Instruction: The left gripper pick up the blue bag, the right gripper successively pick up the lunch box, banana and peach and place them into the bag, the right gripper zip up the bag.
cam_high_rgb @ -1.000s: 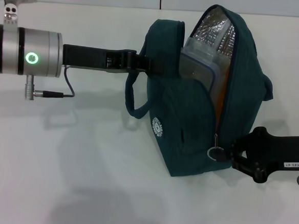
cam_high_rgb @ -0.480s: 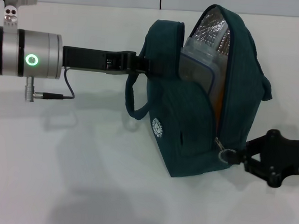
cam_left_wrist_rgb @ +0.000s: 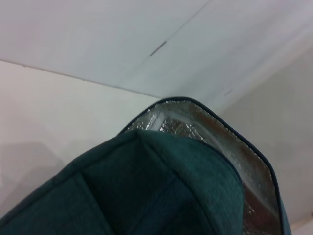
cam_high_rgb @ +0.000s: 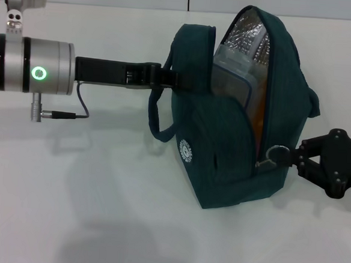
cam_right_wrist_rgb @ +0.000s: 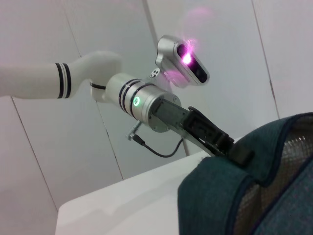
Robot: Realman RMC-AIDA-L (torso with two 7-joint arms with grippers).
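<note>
Holding the blue bag (cam_high_rgb: pixel 236 124) upright on the white table (cam_high_rgb: pixel 97 222), my left gripper (cam_high_rgb: pixel 167 78) is clamped on its top edge at 9 o'clock. My right gripper (cam_high_rgb: pixel 291 156) pinches the zipper ring (cam_high_rgb: pixel 275 153) at 4 o'clock. I see the lunch box (cam_high_rgb: pixel 233 75) standing inside the gaping, foil-lined mouth.
</note>
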